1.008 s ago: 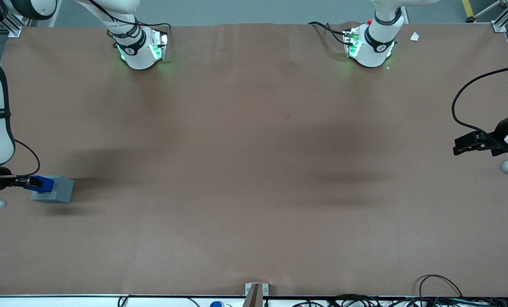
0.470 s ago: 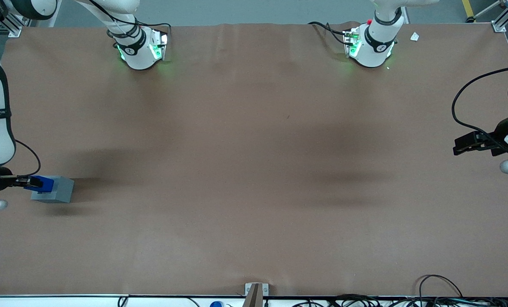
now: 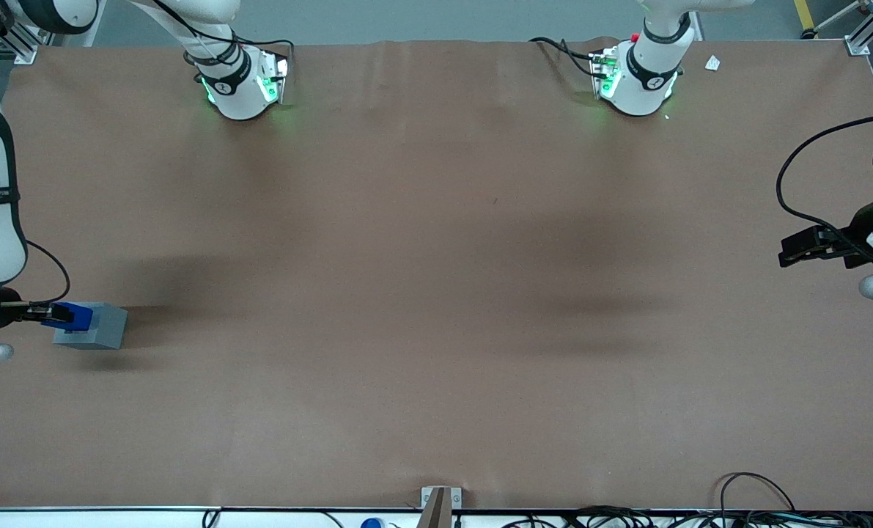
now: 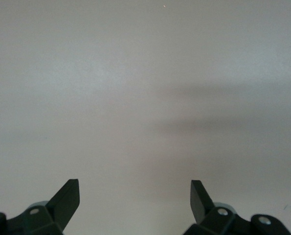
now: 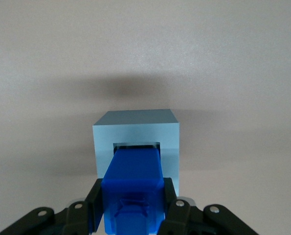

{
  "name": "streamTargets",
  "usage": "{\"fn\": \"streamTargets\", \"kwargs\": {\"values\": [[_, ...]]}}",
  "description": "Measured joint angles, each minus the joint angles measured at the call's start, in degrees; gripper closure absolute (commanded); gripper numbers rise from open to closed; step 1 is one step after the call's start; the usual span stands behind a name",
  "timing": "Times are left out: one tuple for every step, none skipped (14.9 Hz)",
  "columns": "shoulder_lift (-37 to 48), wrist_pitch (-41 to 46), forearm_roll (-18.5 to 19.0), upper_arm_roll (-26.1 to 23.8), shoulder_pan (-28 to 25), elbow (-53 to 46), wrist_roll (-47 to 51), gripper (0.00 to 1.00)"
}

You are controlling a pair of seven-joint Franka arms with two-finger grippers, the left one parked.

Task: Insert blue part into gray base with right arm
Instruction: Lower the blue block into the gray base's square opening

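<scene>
The gray base (image 3: 97, 327) sits on the brown table near the working arm's end. In the right wrist view the gray base (image 5: 135, 128) shows its square recess, and the blue part (image 5: 134, 183) has its lower end at or just inside that recess. My right gripper (image 5: 132, 200) is shut on the blue part, one black finger pressed against each side of it. In the front view the blue part (image 3: 78, 315) stands over the base's top, held by the gripper (image 3: 55, 314) that reaches in from the table's edge.
The brown table (image 3: 436, 293) spreads wide around the base. Two arm bases with green lights (image 3: 242, 84) (image 3: 630, 81) stand along the edge farthest from the front camera. Cables (image 3: 759, 506) lie at the near edge toward the parked arm's end.
</scene>
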State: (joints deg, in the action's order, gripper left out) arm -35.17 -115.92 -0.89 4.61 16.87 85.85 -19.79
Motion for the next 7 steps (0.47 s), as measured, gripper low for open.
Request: {"fn": "streamTargets", "kwargs": {"values": [[0.0, -0.2, 0.0, 0.0, 0.0, 0.0, 0.0, 0.78], [0.0, -0.4, 0.0, 0.0, 0.0, 0.1, 0.0, 0.78], [0.0, -0.6, 0.0, 0.0, 0.0, 0.1, 0.0, 0.78], [0.0, -0.7, 0.0, 0.0, 0.0, 0.1, 0.0, 0.78], [0.0, -0.8, 0.0, 0.0, 0.0, 0.2, 0.0, 0.78], [0.0, -0.8, 0.0, 0.0, 0.0, 0.2, 0.0, 0.78], [0.0, -0.9, 0.0, 0.0, 0.0, 0.2, 0.0, 0.78]]}}
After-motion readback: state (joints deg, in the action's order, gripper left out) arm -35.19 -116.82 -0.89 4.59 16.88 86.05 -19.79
